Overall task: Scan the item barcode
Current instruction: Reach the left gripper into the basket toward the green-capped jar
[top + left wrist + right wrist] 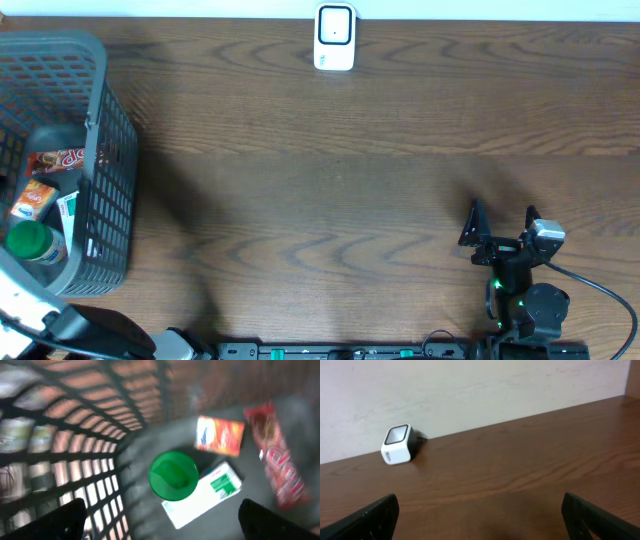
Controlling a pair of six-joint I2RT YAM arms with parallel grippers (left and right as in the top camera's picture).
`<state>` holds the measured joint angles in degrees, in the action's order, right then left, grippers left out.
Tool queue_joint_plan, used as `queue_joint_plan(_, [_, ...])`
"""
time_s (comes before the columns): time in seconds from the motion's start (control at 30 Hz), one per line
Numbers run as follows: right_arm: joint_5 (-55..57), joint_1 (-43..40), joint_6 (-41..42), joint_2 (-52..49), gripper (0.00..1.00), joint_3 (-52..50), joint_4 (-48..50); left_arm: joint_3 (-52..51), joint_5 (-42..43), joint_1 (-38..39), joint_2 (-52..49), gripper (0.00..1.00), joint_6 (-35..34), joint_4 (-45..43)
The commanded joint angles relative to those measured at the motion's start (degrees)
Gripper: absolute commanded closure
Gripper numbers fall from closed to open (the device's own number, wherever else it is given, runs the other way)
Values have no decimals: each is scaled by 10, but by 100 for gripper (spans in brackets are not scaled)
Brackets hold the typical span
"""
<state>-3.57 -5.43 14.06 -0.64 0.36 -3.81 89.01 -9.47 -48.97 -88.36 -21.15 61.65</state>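
Beneath the left gripper [160,507], inside the dark grey plastic lattice basket [75,440], lie four candidates for scanning: a green round-lidded bottle [173,475] nearest the midline between the fingers; a white-and-green flat carton [202,495] overlapped by the lid in this view, toward the right finger; an orange-and-white small box [220,435] farther ahead; and a red long snack packet [277,460] outermost on the right finger's side. Left gripper: jaws spread wide, holding nothing, hovering above the contents. Right gripper [480,510]: jaws likewise wide, empty, over the bare brown wooden table [530,460]. The white cube-shaped barcode scanner [399,444] stands well ahead of it and to its left, by the pale wall. Step in hand, as judged: reaching into the basket to choose one item; nothing picked, nothing scanned. Next move calls for lowering onto one item, the bottle being most central, closing without catching the lattice wall, lifting clear, then presenting it to the scanner's window. Barcode position on any item: cannot be told, the view being blurred.
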Motion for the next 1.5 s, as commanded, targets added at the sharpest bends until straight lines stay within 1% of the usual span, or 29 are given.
queue_joint_plan(0.0, [3,4,1,3,1,0,-3,-52,74,-2,1,3,163,-26])
queue_joint_plan(0.1, [3,4,1,3,1,0,-3,-80,69,-2,0,3,202,-54])
queue_joint_plan(0.17, [3,4,1,3,1,0,-3,-91,42,-2,-1,3,207,-76])
queue_joint_plan(0.23, [3,4,1,3,1,0,-3,-95,17,-2,-4,2,209,-80])
queue_joint_plan(0.5, [3,4,1,3,1,0,-3,-127,17,-3,-11,3,216,-132])
queue_joint_plan(0.63, [3,4,1,3,1,0,-3,-130,17,-3,-38,3,242,-144])
queue_joint_plan(1.07, [3,4,1,3,1,0,-3,-130,18,-2,-146,2,241,-151])
queue_joint_plan(1.4, [3,4,1,3,1,0,-3,-130,31,-3,-164,3,233,-156])
queue_joint_plan(1.47, [3,4,1,3,1,0,-3,-131,31,-3,-164,3,223,-155])
